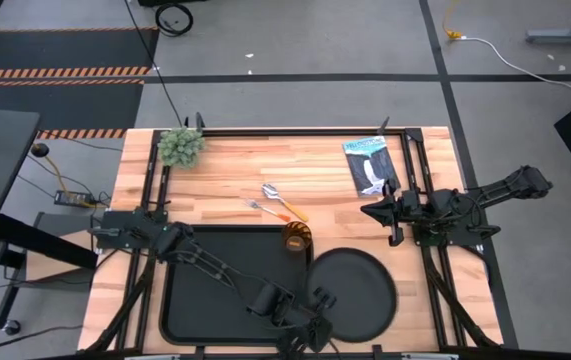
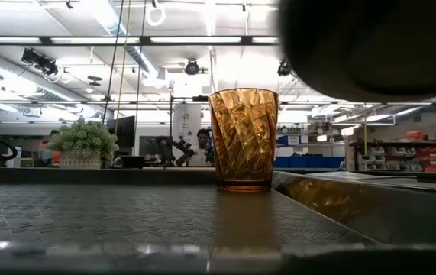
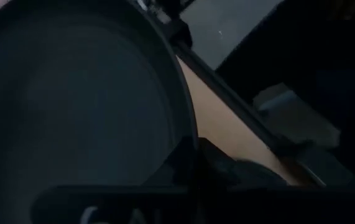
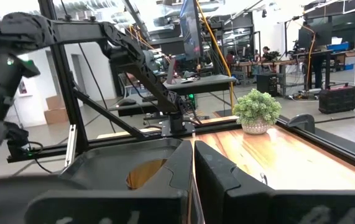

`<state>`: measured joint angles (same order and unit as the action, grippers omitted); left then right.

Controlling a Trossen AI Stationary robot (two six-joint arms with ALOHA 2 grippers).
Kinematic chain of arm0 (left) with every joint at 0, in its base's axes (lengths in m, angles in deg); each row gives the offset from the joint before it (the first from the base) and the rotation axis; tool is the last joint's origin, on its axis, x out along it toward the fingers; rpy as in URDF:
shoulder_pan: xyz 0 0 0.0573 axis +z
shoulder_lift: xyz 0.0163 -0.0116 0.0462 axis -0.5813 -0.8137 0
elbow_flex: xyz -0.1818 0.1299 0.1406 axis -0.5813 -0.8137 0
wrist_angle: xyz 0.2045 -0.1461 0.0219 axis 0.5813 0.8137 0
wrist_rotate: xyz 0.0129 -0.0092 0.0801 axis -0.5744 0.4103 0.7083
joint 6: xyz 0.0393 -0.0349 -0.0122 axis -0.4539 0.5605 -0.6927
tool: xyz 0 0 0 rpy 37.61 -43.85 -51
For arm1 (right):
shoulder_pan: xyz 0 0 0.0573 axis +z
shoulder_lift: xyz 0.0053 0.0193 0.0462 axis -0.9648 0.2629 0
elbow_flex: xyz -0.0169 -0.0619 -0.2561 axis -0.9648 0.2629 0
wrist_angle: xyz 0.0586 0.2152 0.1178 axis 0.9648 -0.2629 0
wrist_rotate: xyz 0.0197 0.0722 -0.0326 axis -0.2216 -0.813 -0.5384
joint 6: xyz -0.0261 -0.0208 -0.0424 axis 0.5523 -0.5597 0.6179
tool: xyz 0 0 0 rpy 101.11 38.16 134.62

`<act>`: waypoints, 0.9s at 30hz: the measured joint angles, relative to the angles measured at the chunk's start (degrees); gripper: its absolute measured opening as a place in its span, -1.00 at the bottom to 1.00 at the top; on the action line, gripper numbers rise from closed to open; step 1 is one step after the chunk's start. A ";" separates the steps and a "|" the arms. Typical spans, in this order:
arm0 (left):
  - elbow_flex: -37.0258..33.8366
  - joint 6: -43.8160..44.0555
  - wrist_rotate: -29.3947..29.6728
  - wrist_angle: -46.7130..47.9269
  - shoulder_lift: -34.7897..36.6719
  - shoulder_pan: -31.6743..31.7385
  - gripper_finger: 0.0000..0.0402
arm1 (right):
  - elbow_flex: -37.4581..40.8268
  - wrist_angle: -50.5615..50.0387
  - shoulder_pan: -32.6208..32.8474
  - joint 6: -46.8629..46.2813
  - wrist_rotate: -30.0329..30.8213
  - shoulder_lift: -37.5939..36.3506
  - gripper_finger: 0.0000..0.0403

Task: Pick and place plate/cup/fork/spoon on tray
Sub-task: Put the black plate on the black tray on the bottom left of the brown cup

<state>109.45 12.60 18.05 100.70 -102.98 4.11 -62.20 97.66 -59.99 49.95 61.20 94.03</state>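
View from above: we see the left gripper [image 1: 310, 322] reaching across the tray [image 1: 190, 300] to the near-left rim of the plate [image 1: 360, 285], which lies on the bare wood just beside the tray's right edge, apparently overlapping that edge slightly. In the left wrist view the plate rim [image 3: 186, 118] runs down between the dark fingers [image 3: 227, 165], which look closed on it; we judge this an edge grip, chosen because a flat plate offers no other purchase. The step in hand is probably to lift or drag the plate leftward onto the tray.

The cup [image 1: 297, 237] stands upright at the tray's far right corner, seemingly just inside the rim; the low view shows it erect on a dark surface [image 2: 243, 137]. The fork [image 1: 263, 210] and spoon [image 1: 280, 200] lie side by side on the table beyond the tray, untouched.

The right gripper [image 1: 377, 211] waits at the table's right side, its fingers drawn nearly together and holding nothing. A potted plant [image 1: 180, 146] sits at the far left corner, clear of the work.
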 joint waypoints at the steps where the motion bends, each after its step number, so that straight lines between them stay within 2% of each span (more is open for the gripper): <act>1: 0.00 1.39 0.77 1.19 0.42 -0.59 -0.94 | 0.01 -0.01 -0.02 0.00 0.00 -0.01 -0.89; 9: -0.02 14.69 1.63 12.57 1.12 -4.21 -0.94 | 0.01 -0.02 -0.01 0.01 0.01 0.11 -0.89; 27: -0.04 40.03 2.23 17.05 1.21 -8.76 -0.93 | 0.00 -0.05 -0.02 0.00 0.00 0.12 -0.89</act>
<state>109.41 52.63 20.28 117.75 -101.77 -4.65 -62.20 97.61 -60.01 49.95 61.20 94.15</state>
